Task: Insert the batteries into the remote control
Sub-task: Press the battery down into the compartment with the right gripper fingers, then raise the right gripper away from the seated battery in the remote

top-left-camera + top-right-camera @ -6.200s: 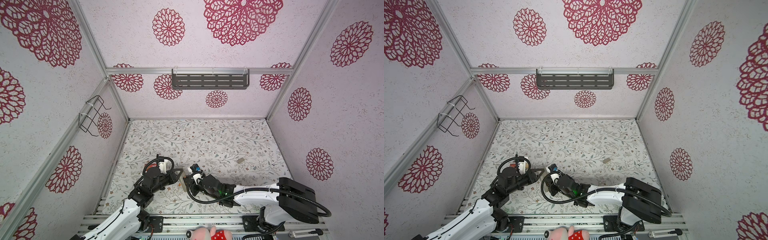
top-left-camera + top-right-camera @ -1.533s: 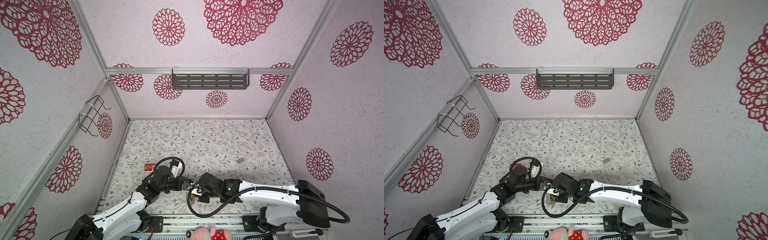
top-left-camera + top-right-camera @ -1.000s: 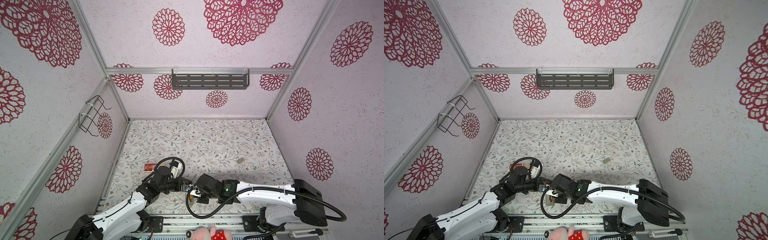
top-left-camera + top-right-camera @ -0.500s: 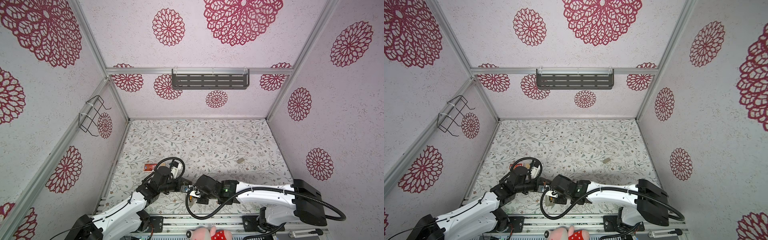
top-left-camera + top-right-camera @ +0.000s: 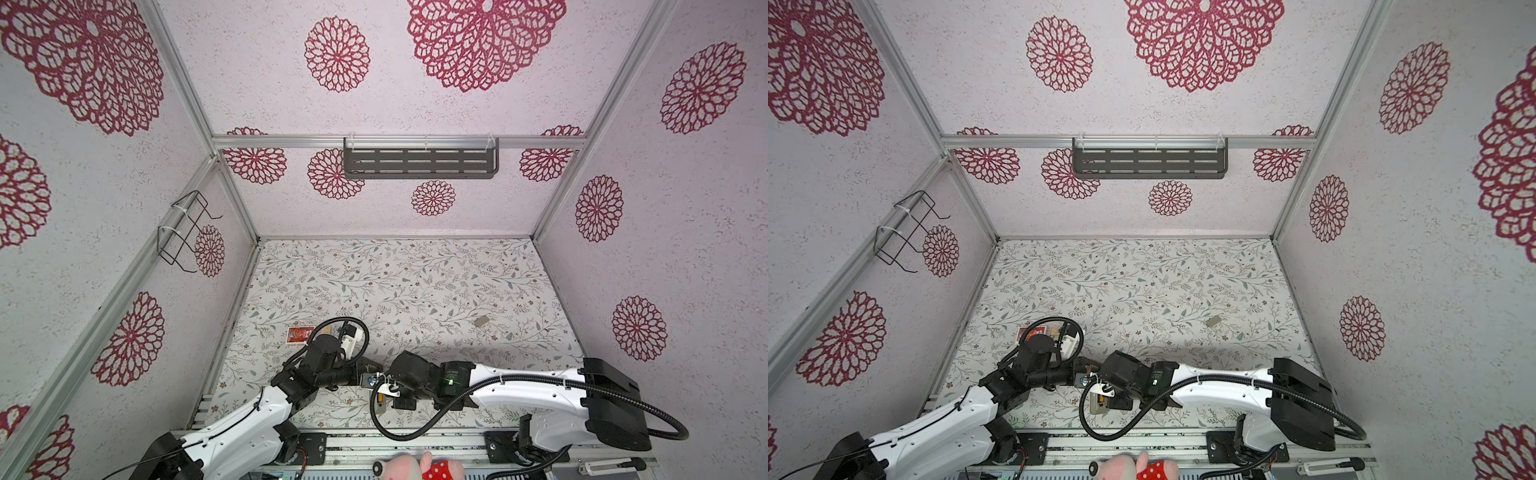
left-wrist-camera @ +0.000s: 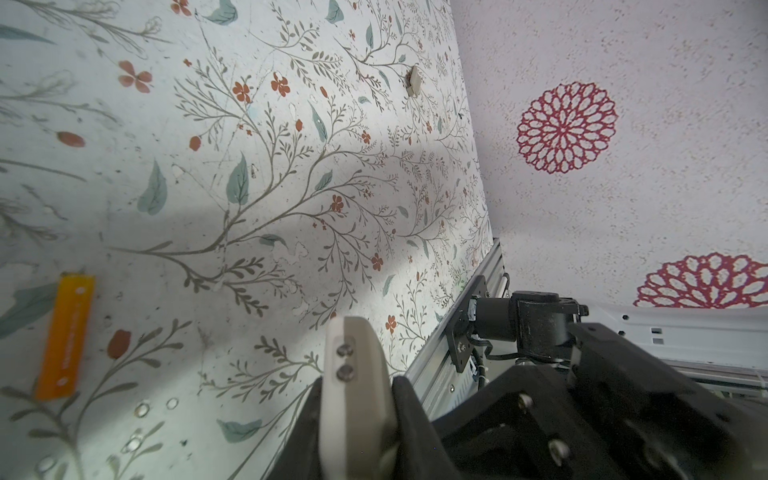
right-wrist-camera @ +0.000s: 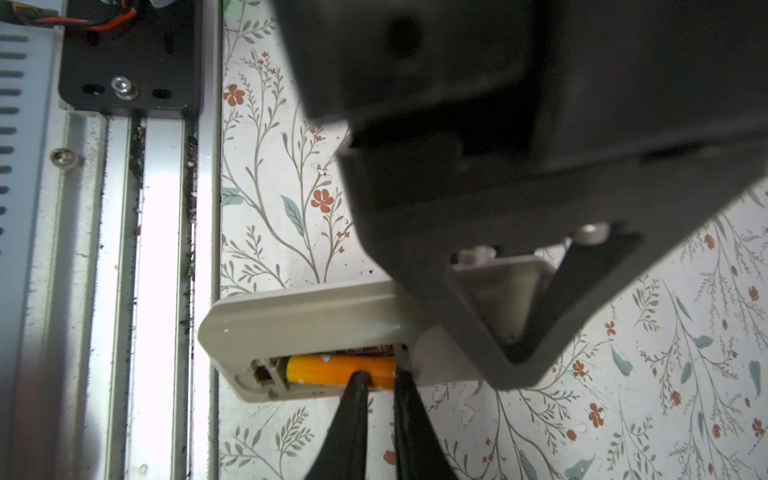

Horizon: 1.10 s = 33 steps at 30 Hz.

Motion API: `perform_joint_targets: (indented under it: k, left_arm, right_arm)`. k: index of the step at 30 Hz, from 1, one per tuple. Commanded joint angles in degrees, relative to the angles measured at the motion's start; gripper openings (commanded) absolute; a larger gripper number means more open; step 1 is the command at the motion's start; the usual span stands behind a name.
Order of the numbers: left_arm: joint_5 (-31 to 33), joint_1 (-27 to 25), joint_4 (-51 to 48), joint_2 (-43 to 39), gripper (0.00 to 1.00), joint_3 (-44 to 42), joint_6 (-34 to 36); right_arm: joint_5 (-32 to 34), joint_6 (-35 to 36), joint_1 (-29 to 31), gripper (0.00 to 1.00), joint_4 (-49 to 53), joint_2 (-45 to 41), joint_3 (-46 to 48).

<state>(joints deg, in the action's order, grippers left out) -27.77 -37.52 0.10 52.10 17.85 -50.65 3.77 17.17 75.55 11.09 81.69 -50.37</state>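
Observation:
My left gripper (image 5: 369, 375) is shut on one end of the remote control (image 5: 380, 411), a slim beige-grey handset held on edge just above the table near the front rail; in the left wrist view the remote control (image 6: 353, 395) sits between the black jaws. Its battery bay is open, with an orange battery (image 7: 336, 370) lying in it. My right gripper (image 7: 377, 380) has its fingers almost together, tips pressed on that battery and nothing between them. A second orange battery (image 6: 64, 336) lies loose on the table.
A red printed card box (image 5: 300, 334) lies behind the left arm. A small tan block (image 5: 481, 321) sits mid-right on the floral table. The aluminium front rail (image 7: 158, 291) runs close by the remote. A pink stuffed toy (image 5: 415, 467) sits in front of the rail.
Since about six seconds ago both grippers have moved right and toward the front rail with the remote. Over the last second the arms have hardly moved.

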Motion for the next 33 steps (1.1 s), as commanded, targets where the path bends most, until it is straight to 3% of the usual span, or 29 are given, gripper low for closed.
perform_joint_targets:
  k: [1, 33]
  left_arm:
    - [-0.18, -0.29, 7.38, -1.43, 0.0, 1.16, -0.85]
    - [0.23, -0.27, 9.36, -2.32, 0.0, -0.08, -2.02]
  right_arm:
    - [-2.44, 1.07, 1.44, 0.14, 2.96, 1.1, -1.04]
    - [-1.02, 1.18, 2.2, 0.1, 2.78, 2.16, -0.87]
